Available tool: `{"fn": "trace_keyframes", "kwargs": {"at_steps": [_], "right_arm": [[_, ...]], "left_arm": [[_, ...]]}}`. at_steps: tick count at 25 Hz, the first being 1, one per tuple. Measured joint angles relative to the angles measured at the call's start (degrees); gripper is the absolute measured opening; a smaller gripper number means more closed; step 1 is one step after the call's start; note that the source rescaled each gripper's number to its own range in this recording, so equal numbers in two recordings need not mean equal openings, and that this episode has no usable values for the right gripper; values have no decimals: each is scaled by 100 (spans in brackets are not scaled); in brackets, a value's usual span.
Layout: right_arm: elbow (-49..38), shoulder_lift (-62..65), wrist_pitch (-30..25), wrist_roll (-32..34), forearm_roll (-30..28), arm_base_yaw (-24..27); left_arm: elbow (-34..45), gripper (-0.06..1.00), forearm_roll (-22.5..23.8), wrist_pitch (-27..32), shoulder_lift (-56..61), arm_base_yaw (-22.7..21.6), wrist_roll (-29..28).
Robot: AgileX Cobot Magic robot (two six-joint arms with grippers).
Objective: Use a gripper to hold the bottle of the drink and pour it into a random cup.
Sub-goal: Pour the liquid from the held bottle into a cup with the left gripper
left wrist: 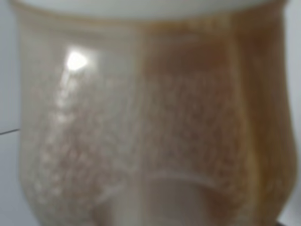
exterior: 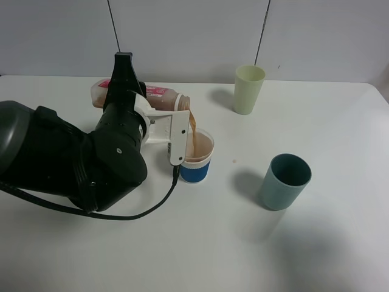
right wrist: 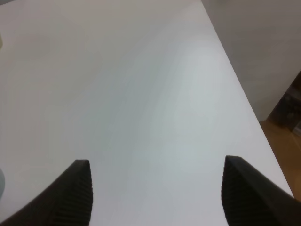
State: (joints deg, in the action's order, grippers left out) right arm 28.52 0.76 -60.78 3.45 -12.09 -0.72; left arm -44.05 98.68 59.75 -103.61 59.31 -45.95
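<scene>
**Bottle tipped, drink running into the cup**

The left gripper (exterior: 123, 85) has its fingers pinching the bottle (exterior: 159, 94), which lies nearly on its side above the bench (exterior: 200, 249), its neck over the cup (exterior: 196, 170). A thin stream of brown drink (exterior: 192, 121) falls from the neck into the cup, which stands partly filled. The right gripper (right wrist: 157, 162) hangs over the bench, fingers (right wrist: 75, 193) spread wide. A pale green cup (exterior: 248, 90) and a teal cup (exterior: 283, 181) stand well apart from the pour.

A bulky glossy black left hand (exterior: 124, 91) is carrying a white bracket (exterior: 175, 131) and a looping black cable (exterior: 130, 215); the right hand (right wrist: 157, 188) is showing ribbed black fingers (right wrist: 77, 193).
</scene>
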Motion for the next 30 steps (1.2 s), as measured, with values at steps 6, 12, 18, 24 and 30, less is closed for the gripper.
{"fn": "trace_keyframes", "kwargs": {"at_steps": [6,12,18,24,30], "right_arm": [[0,0,0,0,0,0],[0,0,0,0,0,0],[0,0,0,0,0,0],[0,0,0,0,0,0],[0,0,0,0,0,0]], "left_arm": [[0,0,18,138,0,0,68],[0,0,18,168,0,0,80],[0,0,18,189,0,0,80],[0,0,18,221,0,0,80],[0,0,18,226,0,0,80]]}}
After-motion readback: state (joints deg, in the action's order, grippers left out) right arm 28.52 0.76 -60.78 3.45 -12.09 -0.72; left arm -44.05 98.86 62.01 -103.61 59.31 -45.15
